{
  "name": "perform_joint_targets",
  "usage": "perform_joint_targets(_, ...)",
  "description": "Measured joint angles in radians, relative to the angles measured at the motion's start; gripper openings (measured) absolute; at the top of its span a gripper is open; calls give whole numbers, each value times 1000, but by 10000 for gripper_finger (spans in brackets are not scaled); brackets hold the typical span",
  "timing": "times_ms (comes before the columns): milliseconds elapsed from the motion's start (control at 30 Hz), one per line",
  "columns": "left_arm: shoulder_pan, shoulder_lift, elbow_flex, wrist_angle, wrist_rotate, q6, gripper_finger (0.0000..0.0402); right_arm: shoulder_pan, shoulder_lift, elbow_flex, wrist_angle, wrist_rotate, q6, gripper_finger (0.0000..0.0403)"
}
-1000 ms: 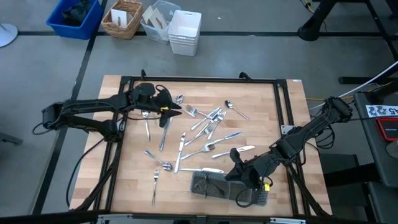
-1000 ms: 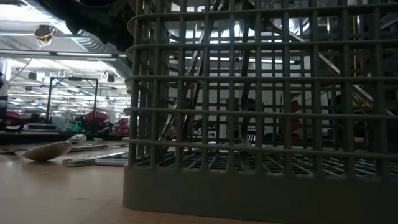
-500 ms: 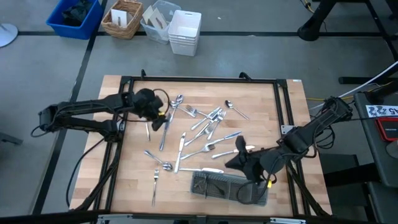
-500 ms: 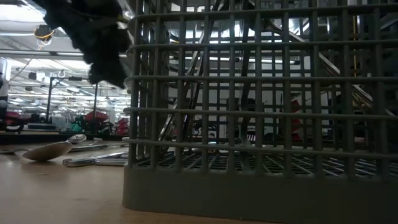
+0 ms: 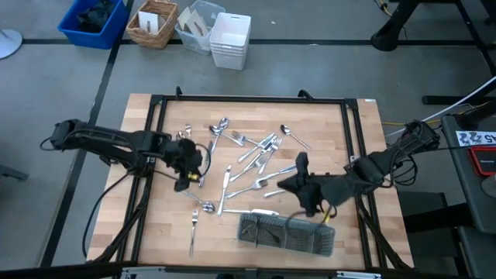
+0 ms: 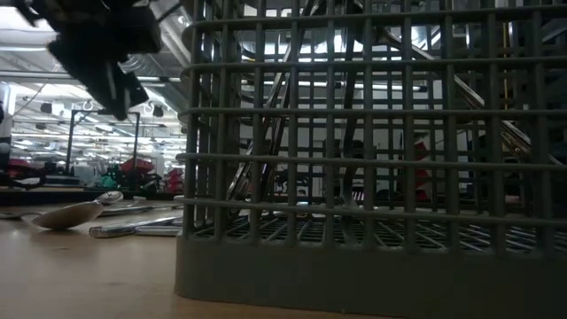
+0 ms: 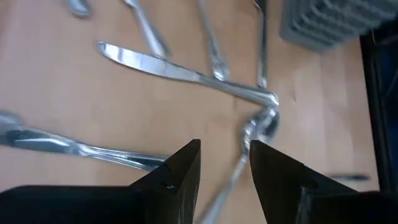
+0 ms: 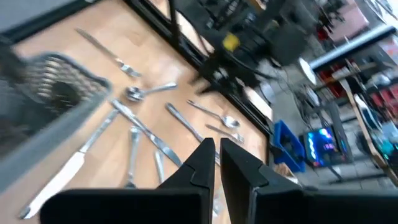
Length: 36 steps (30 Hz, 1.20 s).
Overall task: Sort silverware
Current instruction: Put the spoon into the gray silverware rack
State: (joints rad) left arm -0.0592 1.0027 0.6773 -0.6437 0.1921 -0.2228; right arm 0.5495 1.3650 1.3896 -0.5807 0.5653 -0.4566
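Holding cutlery upright, mesh tray (image 5: 286, 233) — left gripper (image 5: 188, 162) parted, right gripper (image 5: 301, 163) closed, empty.

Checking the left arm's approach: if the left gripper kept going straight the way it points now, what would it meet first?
Probably the spoon lying just past the left gripper, whose fingers are open and empty; the knife lies beyond it. Depth is uncertain.

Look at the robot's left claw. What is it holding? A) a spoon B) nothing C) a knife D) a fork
B: the left gripper has its fingers apart with nothing held between them, and the silverware lies flat on the table beyond it.
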Motion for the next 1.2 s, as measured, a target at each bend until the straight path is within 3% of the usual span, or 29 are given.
perform_joint_targets(167, -132, 54, 0, 7, -60, -37, 131, -78, -26, 0, -7, -19, 9, 28)
perform_joint_targets(467, -267, 214, 0, 17, -128, -37, 131, -185, -71, 0, -7, -165, 12, 28)
perform_joint_targets(1067, -309, 476, 0, 117, -176, 14, 131, -236, -72, 0, -30, -167, 12, 28)
perform_joint_targets(1200, -309, 493, 3, 121, -183, 20, 110, -236, -72, 0, -31, -167, 13, 28)
